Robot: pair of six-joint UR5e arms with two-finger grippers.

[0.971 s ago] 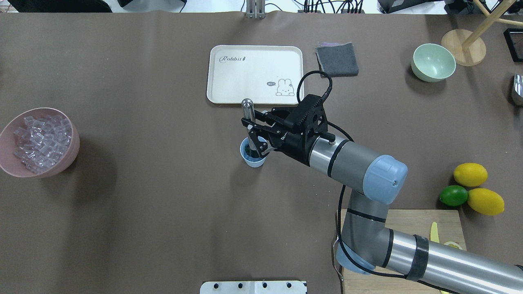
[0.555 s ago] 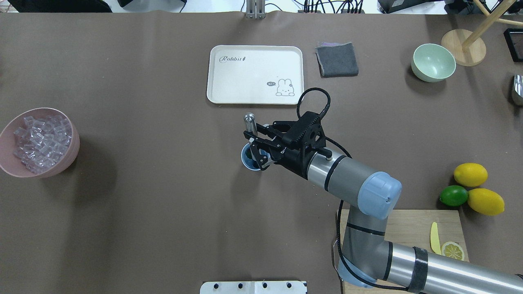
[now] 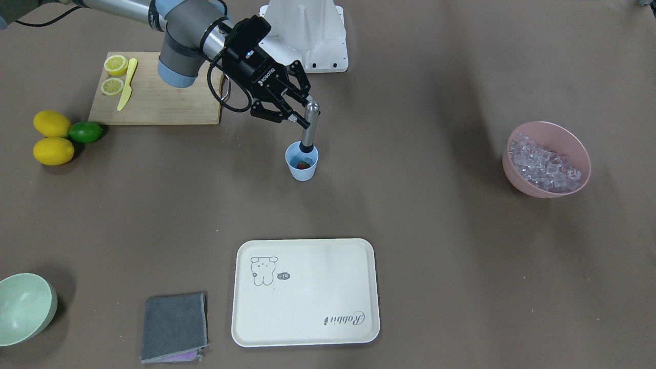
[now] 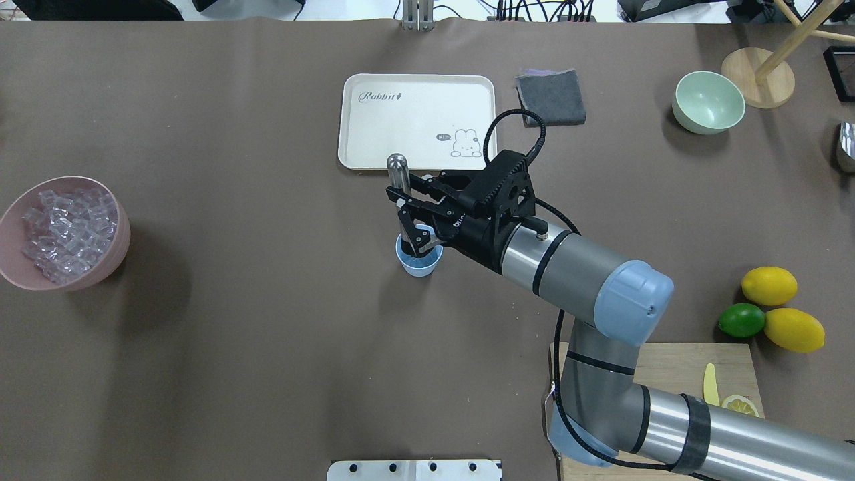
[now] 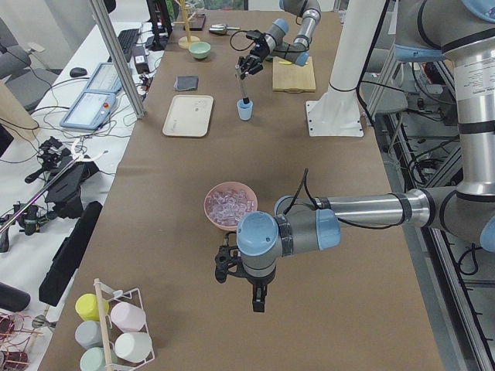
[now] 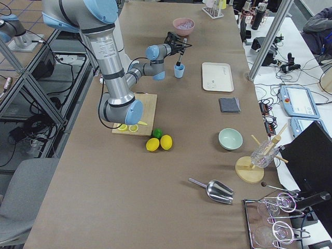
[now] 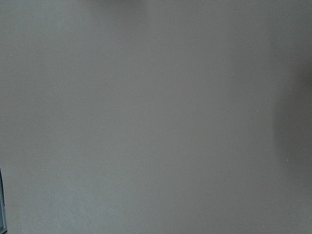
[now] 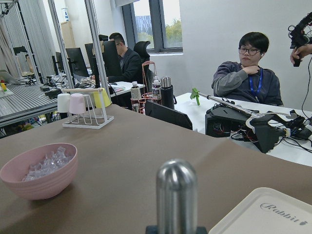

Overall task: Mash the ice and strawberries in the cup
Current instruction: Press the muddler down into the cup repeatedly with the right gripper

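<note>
**A:** Where's the cup?

**B:** The light-blue cup [image 3: 302, 174] stands upright near the middle of the brown counter [image 3: 435, 230], between the cream rabbit tray [image 3: 307, 302] and the robot's white base [image 3: 307, 36]. It is clear of both.

**A:** What's in it?

**B:** A red strawberry [image 3: 301, 164] with a bit of green on it lies at the bottom. I can't make out any ice in there. The ice cubes [image 3: 544, 165] that show are heaped in the pink bowl [image 3: 517, 180], well off toward the robot's left end of the counter.

**A:** And the tool?

**B:** A metal muddler [image 3: 309, 125] stands almost upright with its dark lower end inside the cup's mouth. Whether it touches the strawberry, I can't tell. The right gripper [image 3: 303, 114] is clamped on the muddler's shaft, below its rounded top.

**A:** And the other arm?

**B:** The left gripper [image 5: 255, 297] hangs over bare counter near the pink bowl. It shows only in the side view, so I can't say whether it is parted or closed.

**A:** What else is around?

**B:** On the robot's right there's a wooden cutting board [image 3: 164, 100] with two lemon halves [image 3: 116, 64] and a yellow knife [image 3: 126, 84]. Beside the board are two lemons [image 3: 51, 123] and a lime [image 3: 84, 131]. A grey cloth [image 3: 174, 328] and a pale green bowl [image 3: 25, 307] sit at the far side.
</note>
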